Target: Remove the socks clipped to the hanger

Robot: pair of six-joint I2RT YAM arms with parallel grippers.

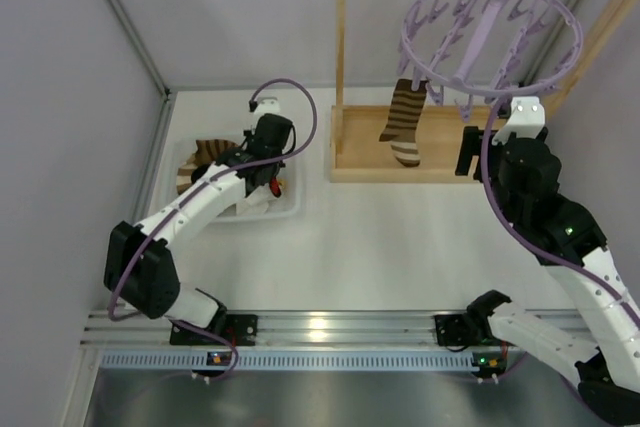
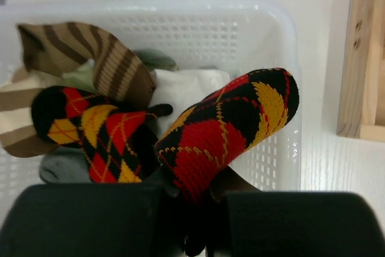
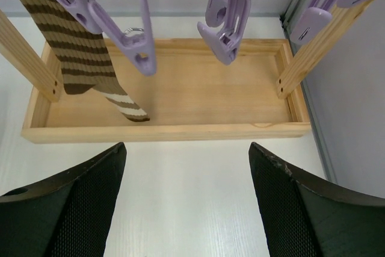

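Note:
The lavender hanger (image 1: 490, 32) hangs from the wooden rack's top bar at the back right. One brown-and-tan striped sock (image 1: 405, 125) is clipped to it and dangles over the rack's base; it also shows in the right wrist view (image 3: 75, 49) under the clip pegs (image 3: 225, 22). My right gripper (image 3: 187, 203) is open and empty, just in front of the rack. My left gripper (image 2: 192, 203) is shut on a red, black and orange diamond sock (image 2: 225, 127) above the white basket (image 2: 283, 28). The basket holds another diamond sock (image 2: 99, 130), striped socks (image 2: 90, 58) and a white sock (image 2: 183, 88).
The wooden rack frame (image 1: 345, 67) and its tray base (image 3: 180, 130) stand at the back right. The white basket (image 1: 290, 209) sits at the back left by the wall. A grey sock (image 2: 63, 167) lies in the basket.

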